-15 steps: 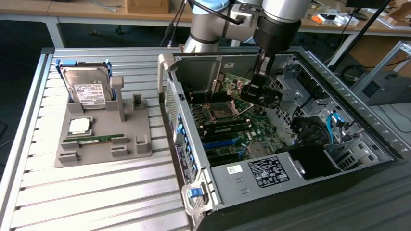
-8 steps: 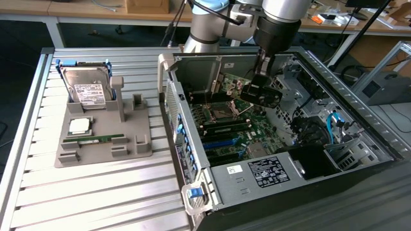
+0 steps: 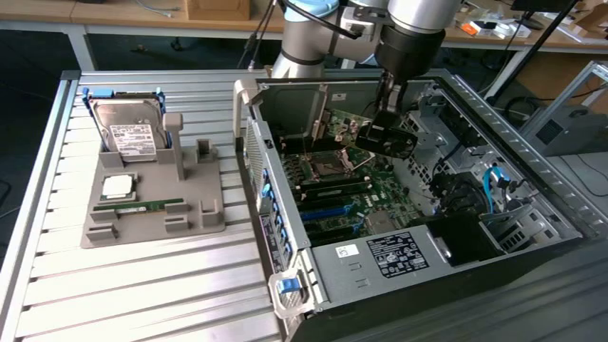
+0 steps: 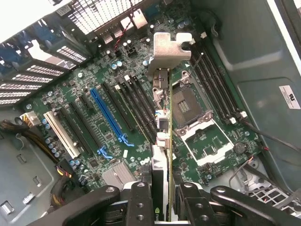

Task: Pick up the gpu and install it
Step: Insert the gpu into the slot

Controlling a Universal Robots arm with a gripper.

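My gripper (image 4: 164,209) is shut on the gpu (image 4: 162,141), a thin dark card seen edge-on, with its silver bracket (image 4: 167,52) at the far end. The card hangs above the green motherboard (image 4: 94,117), over the strip between the black expansion slots and the empty CPU socket (image 4: 193,110), and does not touch any slot. In the exterior view the gripper (image 3: 388,137) is lowered inside the open computer case (image 3: 380,256), with the gpu (image 3: 344,127) sticking out of it toward the exterior view's left, above the board.
A long blue slot (image 4: 109,115) and a white slot (image 4: 61,134) lie beside the black ones. Case walls and drive cages ring the board. On the exterior view's left, a grey fixture (image 3: 152,214) holds a hard drive (image 3: 128,132), a CPU (image 3: 119,187) and a memory stick (image 3: 142,205).
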